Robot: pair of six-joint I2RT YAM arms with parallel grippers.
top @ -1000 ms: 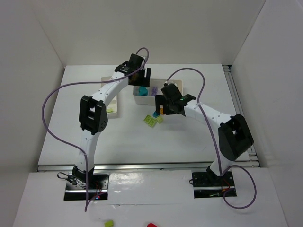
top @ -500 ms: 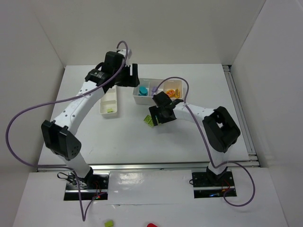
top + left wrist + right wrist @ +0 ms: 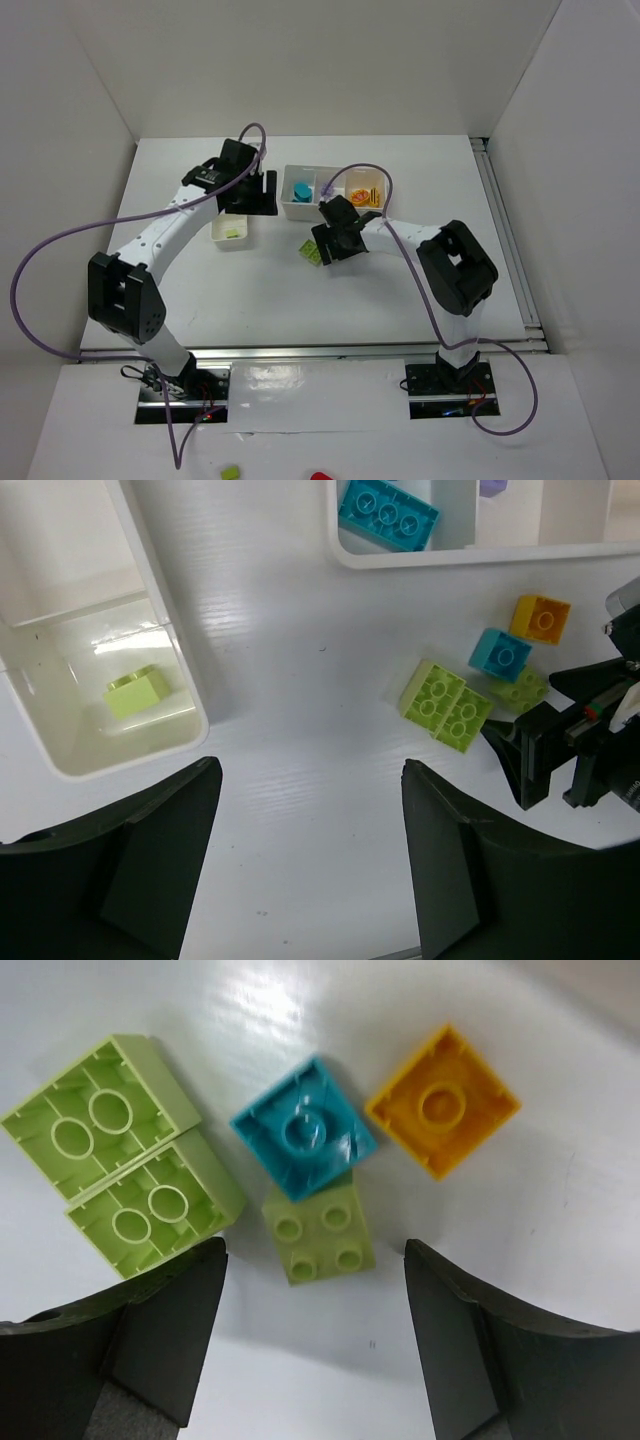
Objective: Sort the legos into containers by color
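Several loose legos lie on the table: two lime bricks side by side (image 3: pixel 120 1150), a teal brick (image 3: pixel 304 1127), an orange brick (image 3: pixel 443 1100) and a small lime brick (image 3: pixel 318 1230). My right gripper (image 3: pixel 315 1350) is open, low over them, with the small lime brick just ahead of its fingers; it also shows in the top view (image 3: pixel 325 240). My left gripper (image 3: pixel 310 860) is open and empty above bare table, between the narrow tray (image 3: pixel 160 630) and the loose bricks (image 3: pixel 447 705). The narrow tray holds one lime brick (image 3: pixel 137 692). The three-compartment tray (image 3: pixel 470 555) holds a teal brick (image 3: pixel 388 510).
In the top view the three-compartment tray (image 3: pixel 290 212) shows teal (image 3: pixel 301 189), purple (image 3: pixel 325 190) and orange (image 3: pixel 364 196) pieces, one colour per compartment. The narrow tray (image 3: pixel 218 238) lies to its left. Purple cables loop above both arms.
My left gripper has swung from over the three-compartment tray to the left, near the narrow tray. My right gripper has moved left and down over the loose bricks.
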